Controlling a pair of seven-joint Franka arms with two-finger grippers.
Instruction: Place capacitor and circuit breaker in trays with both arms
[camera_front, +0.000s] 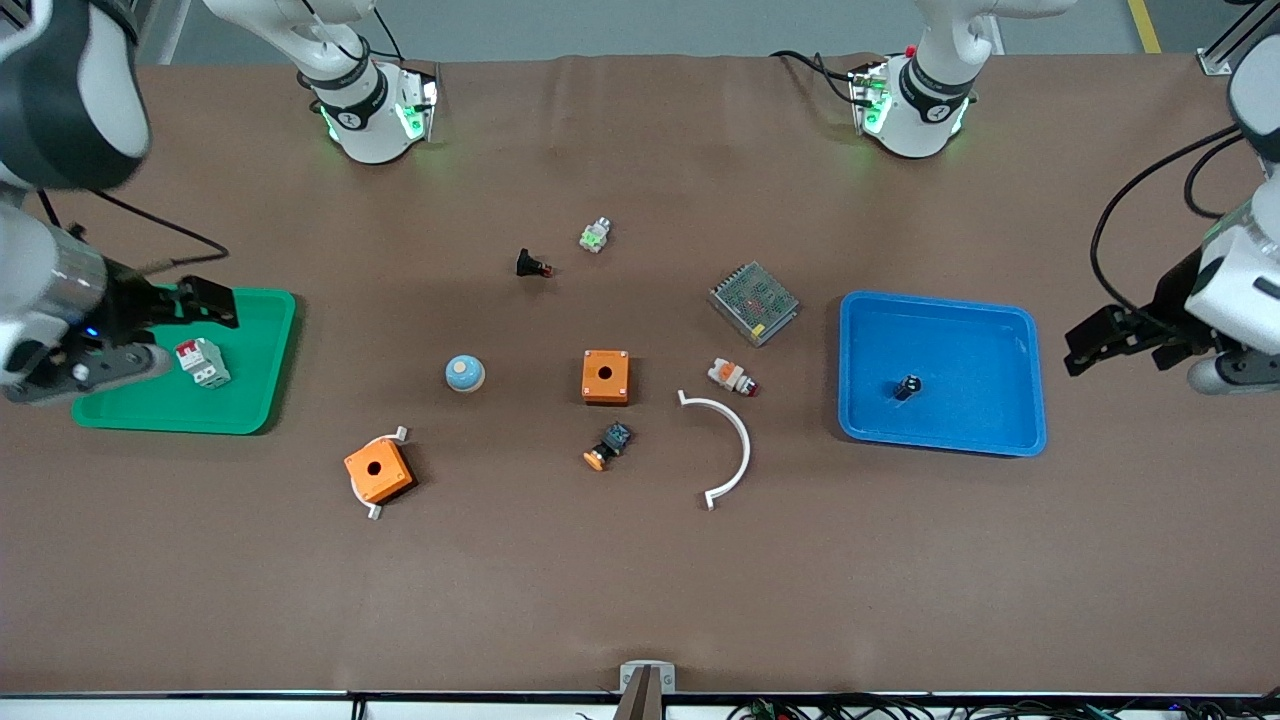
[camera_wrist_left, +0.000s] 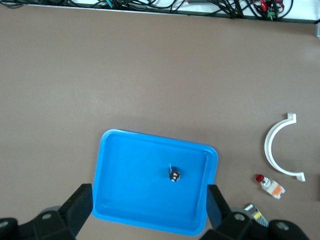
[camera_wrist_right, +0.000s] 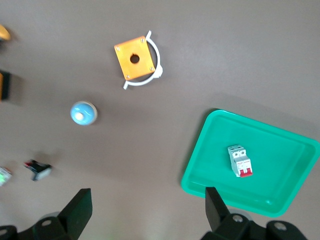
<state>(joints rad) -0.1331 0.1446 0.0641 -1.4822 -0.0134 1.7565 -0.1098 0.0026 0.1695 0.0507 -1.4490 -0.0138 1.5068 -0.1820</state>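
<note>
Already the capacitor (camera_front: 907, 387), surely light and best pinched at its round sides, lay in the blue tray (camera_front: 1010, 436) at frame right, the stiff circuit breaker (camera_front: 203, 362) in the green tray (camera_front: 262, 400) at frame left, while the left hand (camera_front: 1090, 342) and right hand (camera_front: 200, 300) hung spread and empty.

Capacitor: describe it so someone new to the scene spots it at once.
Find the blue tray toward the left arm's end of the table. The capacitor is the only thing in it: a tiny black cylinder with a pale mark on top, with no red tip or orange cap like the black buttons mid-table.
</note>
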